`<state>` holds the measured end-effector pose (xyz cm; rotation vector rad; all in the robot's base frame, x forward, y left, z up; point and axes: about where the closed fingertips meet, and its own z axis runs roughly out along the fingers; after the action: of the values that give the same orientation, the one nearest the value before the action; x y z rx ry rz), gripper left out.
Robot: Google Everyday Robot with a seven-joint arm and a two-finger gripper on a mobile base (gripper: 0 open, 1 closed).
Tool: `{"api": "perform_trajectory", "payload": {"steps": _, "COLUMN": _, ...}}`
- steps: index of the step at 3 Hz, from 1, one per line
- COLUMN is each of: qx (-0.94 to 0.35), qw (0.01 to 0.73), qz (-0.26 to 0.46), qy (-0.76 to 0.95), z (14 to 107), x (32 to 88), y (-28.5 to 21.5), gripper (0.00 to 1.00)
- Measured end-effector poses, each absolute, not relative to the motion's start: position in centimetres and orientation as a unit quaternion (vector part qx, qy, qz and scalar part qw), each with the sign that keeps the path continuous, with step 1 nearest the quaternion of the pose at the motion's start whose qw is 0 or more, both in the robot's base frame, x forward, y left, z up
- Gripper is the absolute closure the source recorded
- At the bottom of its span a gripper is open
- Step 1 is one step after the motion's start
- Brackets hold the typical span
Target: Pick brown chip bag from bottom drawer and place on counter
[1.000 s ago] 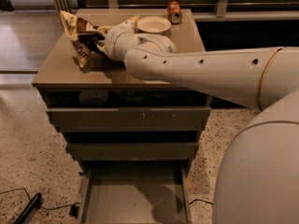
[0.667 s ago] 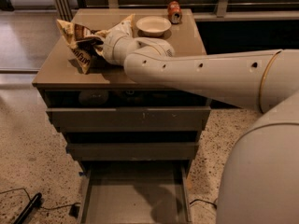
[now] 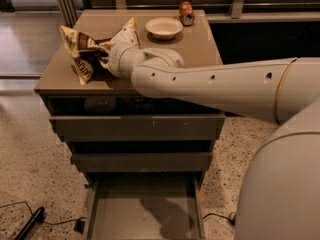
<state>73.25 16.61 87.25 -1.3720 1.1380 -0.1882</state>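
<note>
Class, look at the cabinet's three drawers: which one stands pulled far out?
The bottom drawer, lowest and narrowest: its flat floor lies exposed, while the two above are barely out. The tool is over the counter, gripping the brown chip bag.

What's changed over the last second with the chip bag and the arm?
The gripper, still shut on the brown chip bag, has carried it lower and slightly left, toward the front-left corner of the counter. The bowl, orange can and open bottom drawer stayed put.
</note>
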Motion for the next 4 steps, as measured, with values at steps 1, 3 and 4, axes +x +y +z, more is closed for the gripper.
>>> {"api": "perform_trajectory", "payload": {"steps": 1, "qx": -0.599, "qw": 0.624, "qz": -0.076, "qy": 0.496, "z": 86.77, "x": 72.95, "y": 16.83, "gripper": 1.0}}
{"api": "perform_trajectory", "payload": {"steps": 3, "qx": -0.599, "qw": 0.624, "qz": -0.075, "qy": 0.497, "z": 86.7, "x": 72.9, "y": 16.87, "gripper": 0.64}}
{"api": "perform_trajectory", "payload": {"steps": 4, "qx": -0.599, "qw": 0.624, "qz": -0.075, "qy": 0.496, "z": 86.7, "x": 72.9, "y": 16.87, "gripper": 0.41}}
